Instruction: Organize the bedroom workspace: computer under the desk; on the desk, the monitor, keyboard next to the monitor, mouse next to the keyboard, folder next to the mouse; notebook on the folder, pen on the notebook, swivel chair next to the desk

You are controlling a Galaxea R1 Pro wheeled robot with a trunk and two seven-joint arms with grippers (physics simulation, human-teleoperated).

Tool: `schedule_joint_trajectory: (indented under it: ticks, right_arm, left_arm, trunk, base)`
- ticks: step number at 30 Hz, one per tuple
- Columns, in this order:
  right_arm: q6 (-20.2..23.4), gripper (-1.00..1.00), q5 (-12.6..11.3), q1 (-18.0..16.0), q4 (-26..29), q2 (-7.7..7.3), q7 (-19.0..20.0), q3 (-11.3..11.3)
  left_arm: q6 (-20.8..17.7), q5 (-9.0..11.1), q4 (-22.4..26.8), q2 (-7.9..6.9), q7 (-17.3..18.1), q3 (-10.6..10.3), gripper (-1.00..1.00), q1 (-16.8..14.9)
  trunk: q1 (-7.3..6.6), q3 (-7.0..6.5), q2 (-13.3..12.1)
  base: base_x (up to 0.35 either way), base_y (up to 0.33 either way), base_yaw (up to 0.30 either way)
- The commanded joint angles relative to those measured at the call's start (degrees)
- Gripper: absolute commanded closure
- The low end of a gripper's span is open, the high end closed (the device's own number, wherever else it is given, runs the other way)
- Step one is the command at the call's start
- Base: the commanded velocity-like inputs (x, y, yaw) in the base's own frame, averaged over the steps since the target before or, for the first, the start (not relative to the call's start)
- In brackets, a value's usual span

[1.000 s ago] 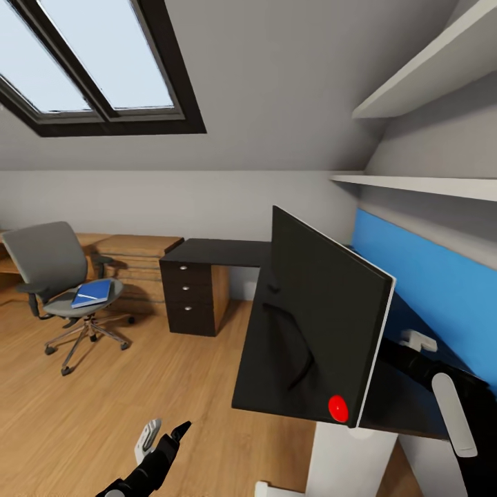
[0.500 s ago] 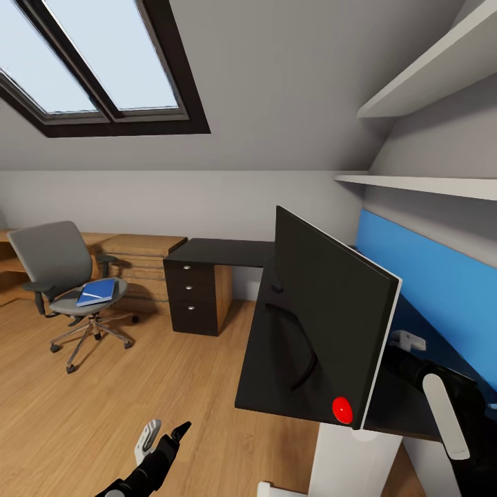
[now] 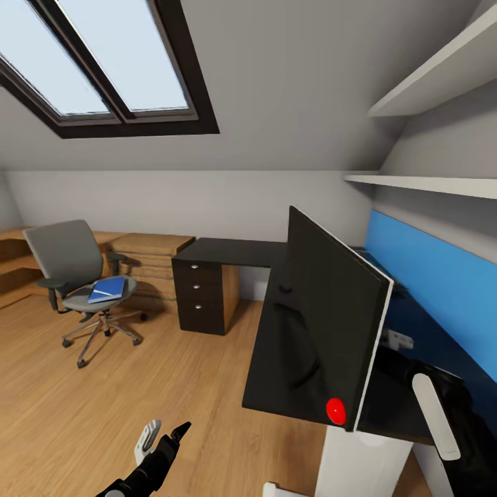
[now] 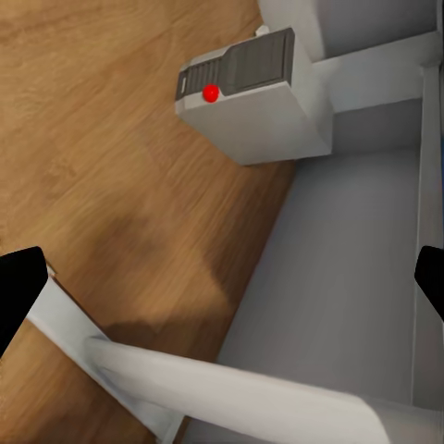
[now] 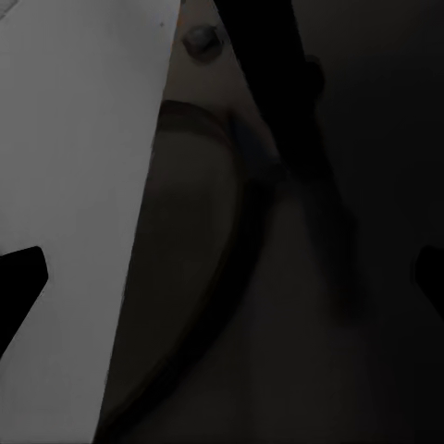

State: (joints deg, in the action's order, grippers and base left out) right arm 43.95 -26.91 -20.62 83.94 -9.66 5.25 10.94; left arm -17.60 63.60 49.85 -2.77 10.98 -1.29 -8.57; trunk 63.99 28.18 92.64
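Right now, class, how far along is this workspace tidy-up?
Done, it seems: the computer stands on the floor beside a white desk leg. In hand: the monitor is tilted over the desk. Left: the folder lies on the swivel chair, far from the desk.

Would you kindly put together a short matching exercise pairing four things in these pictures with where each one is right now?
Things:
1. folder
2. monitor
3. computer
4. swivel chair

Places:
A. on the wood floor, away from the desk
B. on the chair's seat
C. at the near end of the desk, tilted, red dot at its lower corner
D. standing on the floor beside a white leg

Pairs: 1-B, 2-C, 3-D, 4-A
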Motion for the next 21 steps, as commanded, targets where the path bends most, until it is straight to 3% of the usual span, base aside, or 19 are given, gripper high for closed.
schedule_joint_trajectory:
  ticks: [1, 7, 10, 14, 21]
  right_arm:
    - [0.32, -1.0, 0.17, -0.03, 0.06, 0.04, 0.44, -0.58]
    - [0.34, -1.0, 0.05, -0.03, 0.08, 0.11, 0.26, -2.95]
    - [0.31, -1.0, 0.05, -0.03, 0.08, 0.53, 0.22, -3.2]
    - [0.27, -1.0, 0.24, -0.03, 0.08, 2.46, -0.05, -3.35]
    - [0.19, -1.0, 0.44, -0.03, -0.24, 3.1, -0.12, -2.9]
  left_arm:
    - [-0.19, 0.56, -0.01, -0.04, 0.01, -0.1, -1.0, -0.04]
    - [-0.22, 0.56, 0.0, -0.04, 0.01, -0.1, -1.0, -0.04]
    - [-0.19, 0.56, -0.01, -0.04, 0.01, -0.11, -1.0, -0.04]
    - [-0.16, 0.54, -0.01, -0.04, -0.03, -0.11, -1.0, -0.04]
    - [-0.2, 0.43, -0.01, -0.04, -0.08, -0.11, -1.0, -0.04]
  trunk:
    - [0.0, 0.06, 0.03]
    - [0.0, 0.06, 0.03]
    - [0.0, 0.06, 0.03]
    - [0.0, 0.06, 0.03]
    - [0.0, 0.06, 0.03]
  base:
    - [0.0, 0.0, 0.159]
    - [0.0, 0.0, 0.17]
    - [0.0, 0.0, 0.183]
    - [0.0, 0.0, 0.219]
    - [0.0, 0.0, 0.092]
